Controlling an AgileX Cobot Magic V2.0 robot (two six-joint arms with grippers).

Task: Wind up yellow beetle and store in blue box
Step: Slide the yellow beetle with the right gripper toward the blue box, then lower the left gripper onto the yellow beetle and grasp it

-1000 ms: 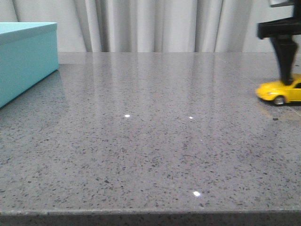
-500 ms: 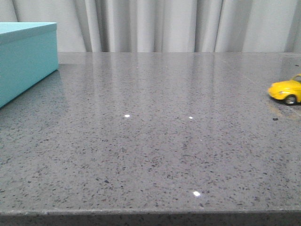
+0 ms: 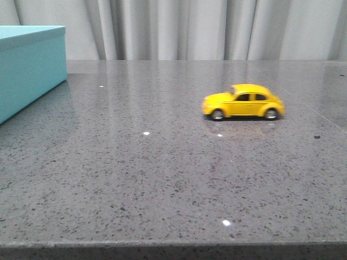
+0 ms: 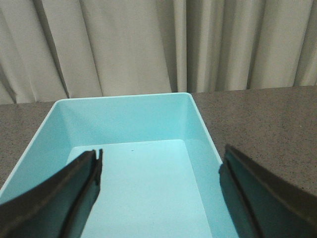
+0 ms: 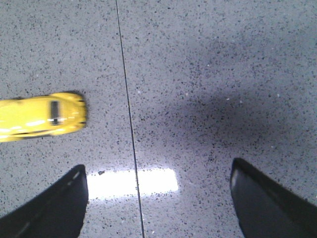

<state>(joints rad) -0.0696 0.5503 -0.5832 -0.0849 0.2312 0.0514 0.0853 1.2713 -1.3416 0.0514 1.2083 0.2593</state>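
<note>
The yellow beetle point(image 3: 244, 101) stands free on its wheels on the grey table, right of centre, nose to the left. It also shows in the right wrist view point(image 5: 42, 116), off to one side of my open, empty right gripper point(image 5: 158, 171), which hangs above bare table. The blue box point(image 3: 30, 70) stands at the far left. In the left wrist view its open, empty inside point(image 4: 148, 178) lies right under my open, empty left gripper point(image 4: 161, 163). Neither gripper shows in the front view.
The speckled grey table point(image 3: 162, 179) has a thin seam line point(image 5: 126, 99) running across it. Grey curtains point(image 3: 179, 27) hang behind the far edge. A bright lamp reflection point(image 5: 131, 182) lies on the table between the right fingers.
A few seconds ago my right gripper stood on the beetle at the right edge. It has gone out of the front view, and the beetle has rolled left towards the middle.
</note>
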